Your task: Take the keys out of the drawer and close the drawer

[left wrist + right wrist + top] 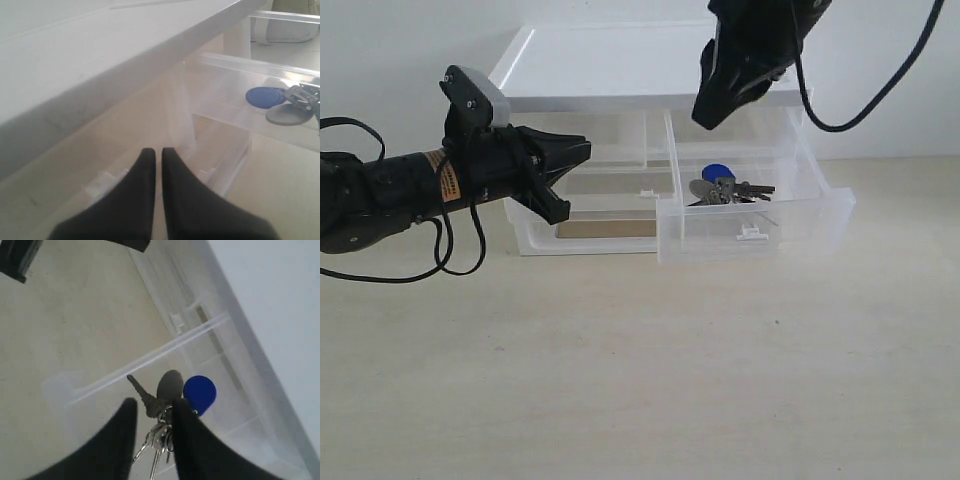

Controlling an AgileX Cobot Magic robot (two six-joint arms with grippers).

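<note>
The drawer stands pulled out from the unit's upper right, its white tab handle facing front. Inside lie the keys, with a blue cap and a grey tag. My right gripper hangs open well above them. In the right wrist view the keys and the blue cap show between and beyond my right gripper, untouched. My left gripper hovers in front of the upper-left drawer, shut on nothing. The left wrist view also catches the keys through the drawer wall.
The white-topped drawer unit stands at the table's back against a wall. Its upper-left twin drawer and the full-width lower drawer are pushed in. A black cable hangs at the right. Beige table spreads in front.
</note>
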